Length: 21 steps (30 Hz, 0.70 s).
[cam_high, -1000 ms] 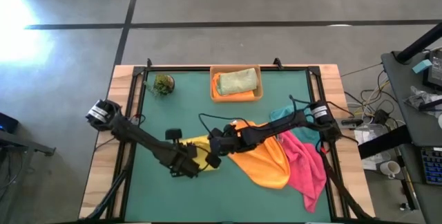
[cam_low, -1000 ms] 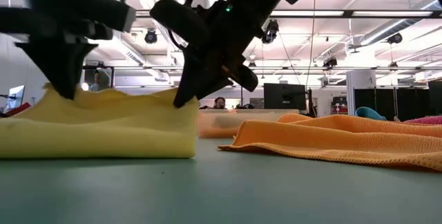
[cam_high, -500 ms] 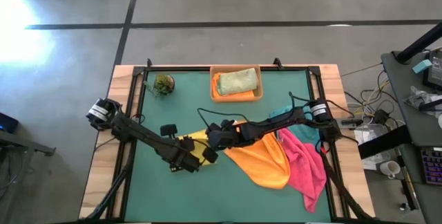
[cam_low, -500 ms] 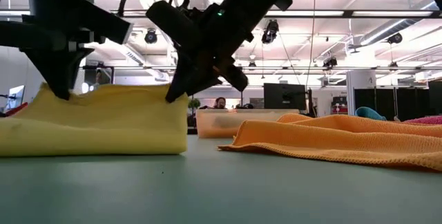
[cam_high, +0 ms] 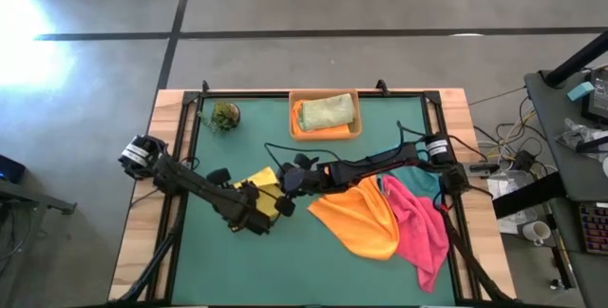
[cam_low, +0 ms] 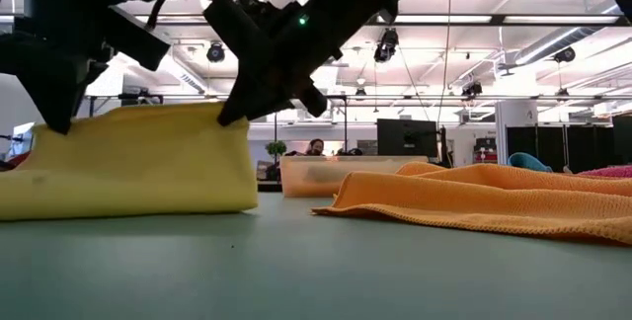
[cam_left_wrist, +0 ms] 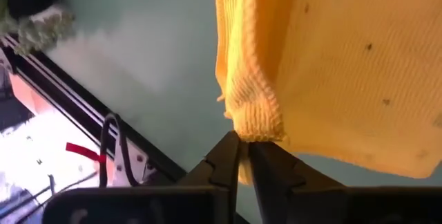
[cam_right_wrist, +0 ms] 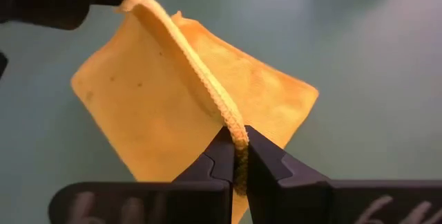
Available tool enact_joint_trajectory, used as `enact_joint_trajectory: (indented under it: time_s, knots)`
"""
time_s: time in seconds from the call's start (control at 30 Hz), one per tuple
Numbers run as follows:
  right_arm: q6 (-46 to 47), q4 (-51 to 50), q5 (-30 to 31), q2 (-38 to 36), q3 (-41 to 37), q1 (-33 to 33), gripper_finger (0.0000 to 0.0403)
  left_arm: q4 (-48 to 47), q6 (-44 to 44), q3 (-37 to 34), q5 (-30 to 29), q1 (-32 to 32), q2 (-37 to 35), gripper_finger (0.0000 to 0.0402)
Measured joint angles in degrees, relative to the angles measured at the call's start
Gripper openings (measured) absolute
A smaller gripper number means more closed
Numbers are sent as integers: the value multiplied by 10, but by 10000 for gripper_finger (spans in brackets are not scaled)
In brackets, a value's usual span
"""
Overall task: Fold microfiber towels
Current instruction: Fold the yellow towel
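Observation:
The yellow towel lies at the table's middle with its upper edge raised between both grippers. My left gripper is shut on one end of that edge, my right gripper on the other. In the low view the towel stands like a low wall, its bottom on the table. An orange towel, a pink one and a teal one lie spread at the right. An olive green towel rests folded in the tray. My left gripper pinches a corner of the yellow towel between its two fingers, coming steeply from above. The corner is raised; the cloth hangs from it down to the table. How many layers it has, I cannot tell. My right gripper pinches the other end of the towel's raised edge between its two fingers, slanting down from the table's right. That edge runs fairly straight to the left gripper. The cloth below rests on the table.
A small green plant ball sits at the far left. The tray stands at the far middle. The orange towel's folds lie close to the right of the yellow one. Bare green mat stretches along the near edge.
Both grippers have carried the yellow towel's held edge toward the table's far edge and a little left, turning at the wrists. The edge has risen slightly, and the towel has drawn in closer to the left, away from the orange towel.

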Motion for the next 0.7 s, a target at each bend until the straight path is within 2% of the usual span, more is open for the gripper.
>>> enact_joint_trajectory:
  time_s: [0.5, 0.7]
  knots:
    - [1, 12, -13, 0, 0, -7, 12, -2, -1, -1, 20, 0, 0, 25]
    - [0, 28, -14, 0, 0, -9, 53, -2, 0, -1, 31, 0, 0, 25]
